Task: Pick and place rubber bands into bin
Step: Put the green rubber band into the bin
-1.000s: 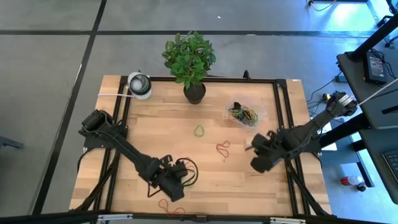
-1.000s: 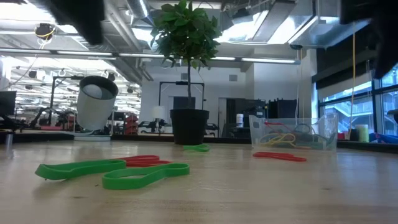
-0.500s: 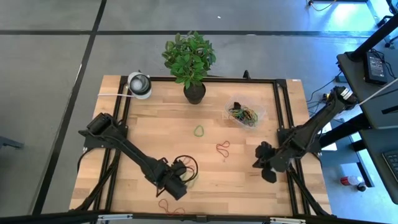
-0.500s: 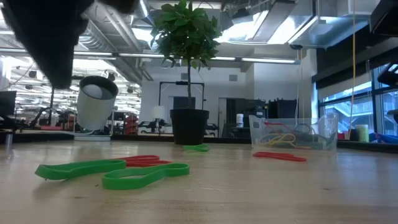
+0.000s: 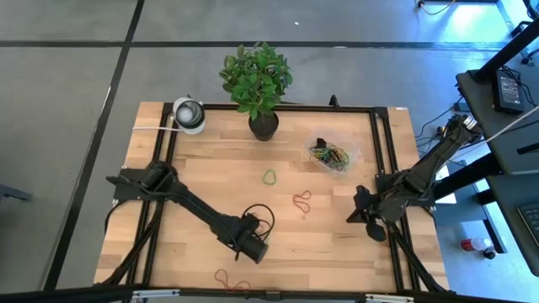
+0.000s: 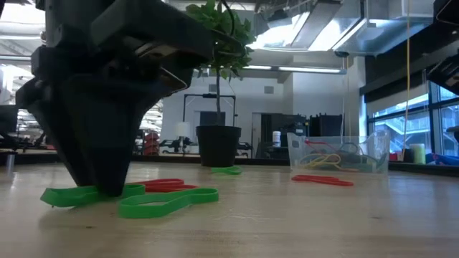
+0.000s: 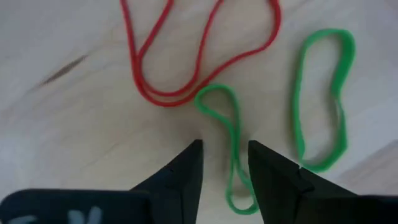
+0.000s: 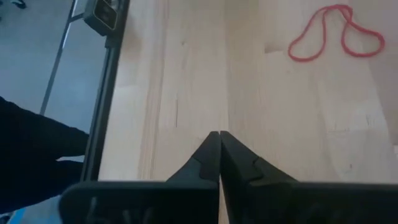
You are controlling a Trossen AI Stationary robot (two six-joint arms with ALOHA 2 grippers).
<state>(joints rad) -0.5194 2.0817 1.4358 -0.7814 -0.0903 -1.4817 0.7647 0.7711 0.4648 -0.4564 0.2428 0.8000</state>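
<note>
Two arms show in the high view: the left gripper (image 5: 253, 247) at lower centre, the right gripper (image 5: 370, 220) at right, the bin (image 5: 332, 155) at upper right holding rubber bands (image 5: 329, 155). In the low view, the left gripper's tips touch a green band (image 6: 93, 194), probably pinning it. Left wrist view: fingers (image 7: 186, 171) slightly apart, straddling a green loop (image 7: 231, 155) beside a red band (image 7: 186, 56). Right wrist view: fingers (image 8: 208, 158) closed, empty.
</note>
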